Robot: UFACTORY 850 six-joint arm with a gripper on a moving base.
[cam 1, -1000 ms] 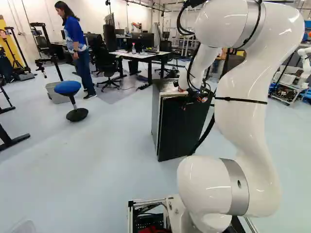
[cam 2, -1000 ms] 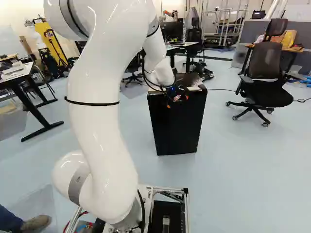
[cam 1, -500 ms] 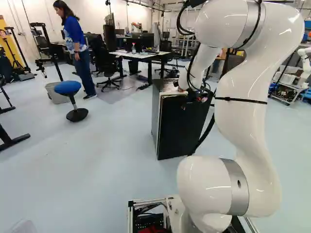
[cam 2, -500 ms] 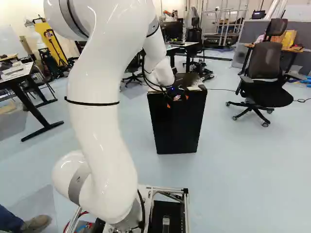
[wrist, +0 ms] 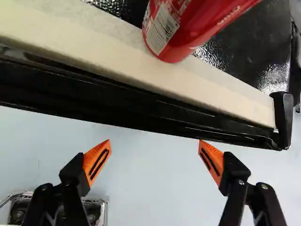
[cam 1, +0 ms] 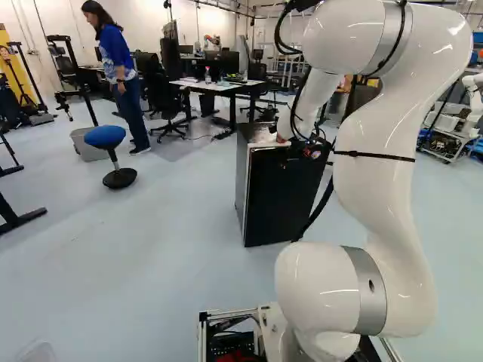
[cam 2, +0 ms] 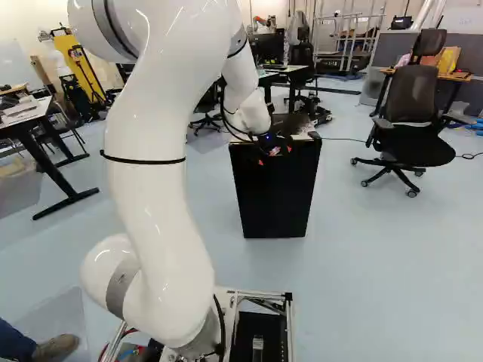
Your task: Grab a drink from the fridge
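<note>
comparing the base views, you now see the front foot of the fridge (cam 2: 275,196) a touch farther ahead than a second ago, while the office chair (cam 2: 411,98) and the blue stool (cam 1: 106,136) hold their places; so your base looks still, and the fridge itself seems to be nudging back or settling. the arm (cam 1: 377,136) barely shifts against its joint. your gripper (wrist: 154,143) is wide apart with nothing between its orange pads (wrist: 97,162), hanging just in front of the black front lip (wrist: 117,104) with floor beneath. the red can (wrist: 176,30), the likely drink, is ahead of the fingers, beyond that lip, with its near end over the cream strip (wrist: 94,54). you have no grip yet, and the door looks shut. if the can is your target, lift to clear the lip before reaching; pressing forward at this height could push the fridge again or jolt the can.
</note>
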